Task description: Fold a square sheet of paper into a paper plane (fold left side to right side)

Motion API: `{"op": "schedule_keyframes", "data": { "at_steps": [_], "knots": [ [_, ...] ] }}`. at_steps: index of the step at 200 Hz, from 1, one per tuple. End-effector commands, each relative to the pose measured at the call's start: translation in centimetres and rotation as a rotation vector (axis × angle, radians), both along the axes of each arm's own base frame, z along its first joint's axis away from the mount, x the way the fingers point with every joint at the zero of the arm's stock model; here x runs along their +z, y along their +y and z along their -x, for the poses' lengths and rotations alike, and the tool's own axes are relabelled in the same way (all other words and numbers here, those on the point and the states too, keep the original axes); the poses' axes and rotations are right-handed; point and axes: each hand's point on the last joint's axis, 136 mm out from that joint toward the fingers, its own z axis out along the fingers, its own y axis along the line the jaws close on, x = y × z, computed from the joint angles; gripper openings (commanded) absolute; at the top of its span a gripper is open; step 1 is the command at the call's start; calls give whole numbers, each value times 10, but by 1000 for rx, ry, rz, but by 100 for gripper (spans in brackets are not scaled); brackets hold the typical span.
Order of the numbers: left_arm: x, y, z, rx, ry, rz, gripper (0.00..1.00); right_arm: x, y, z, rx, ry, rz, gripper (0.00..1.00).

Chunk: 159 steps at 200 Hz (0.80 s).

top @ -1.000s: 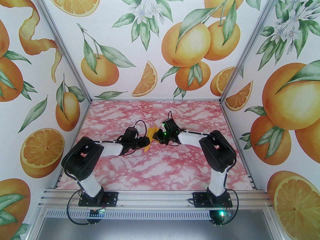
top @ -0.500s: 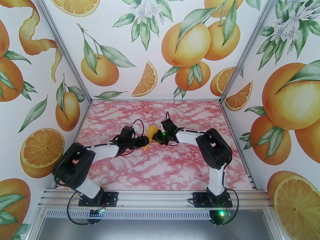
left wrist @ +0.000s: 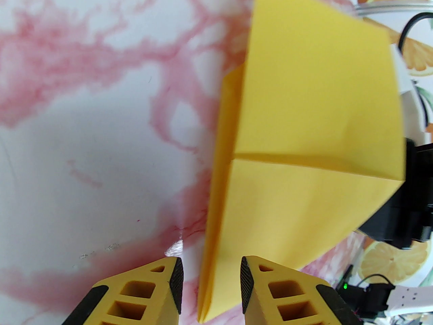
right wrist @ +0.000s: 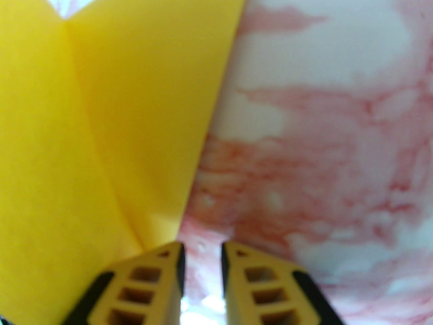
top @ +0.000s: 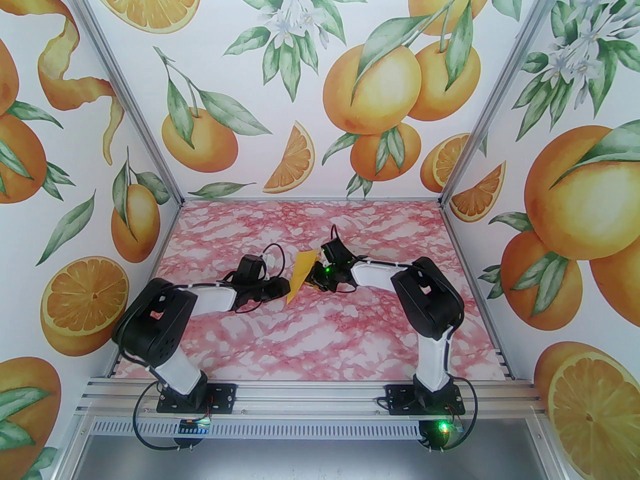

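Pink marbled table: one folded yellow sheet, cropped below, sits inside the parted left gripper; the right gripper, slightly parted, holds nothing.

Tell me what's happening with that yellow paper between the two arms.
Two robot arms are folding a thin yellow-orange sheet of paper, already creased into layers, on the pink marbled table. The left hand has its jaws apart around the paper's near tip, not clamped. The right hand sits at the opposite side, the paper beside one finger and bare table showing between its narrowly parted jaws. The paper looks partly raised.
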Motion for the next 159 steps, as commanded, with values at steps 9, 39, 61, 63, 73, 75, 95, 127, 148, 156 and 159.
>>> {"op": "schedule_keyframes", "data": {
  "at_steps": [9, 39, 61, 63, 73, 75, 95, 127, 148, 156, 159],
  "knots": [
    [2, -12, -4, -49, -17, 21, 34, 7, -1, 0, 7, -28, 16, 26],
    [-10, -16, 0, -47, 17, -8, 26, 9, -1, -1, 9, -30, 18, 26],
    [-14, -22, 4, -41, 27, -30, 23, 12, -5, 0, 12, -36, 22, 26],
    [-13, -22, 4, -41, 27, -31, 23, 13, -5, 1, 14, -37, 21, 26],
    [-17, -23, 5, -34, 40, -58, 20, 14, -7, 2, 14, -41, 26, 26],
    [-18, -22, 6, -32, 43, -63, 20, 14, -8, 2, 14, -42, 28, 26],
    [-25, -22, 7, -16, 60, -79, 19, 18, -12, 6, 13, -49, 33, 27],
    [-33, -24, 9, -7, 87, -100, 18, 28, -22, 12, 4, -73, 45, 29],
    [-36, -25, 10, -7, 96, -106, 18, 36, -25, 12, -3, -103, 38, 32],
    [-36, -26, 10, -9, 97, -106, 18, 39, -24, 11, -1, -113, 26, 33],
    [-37, -26, 11, -10, 100, -108, 18, 41, -24, 11, -1, -120, 21, 34]
  ]
}}
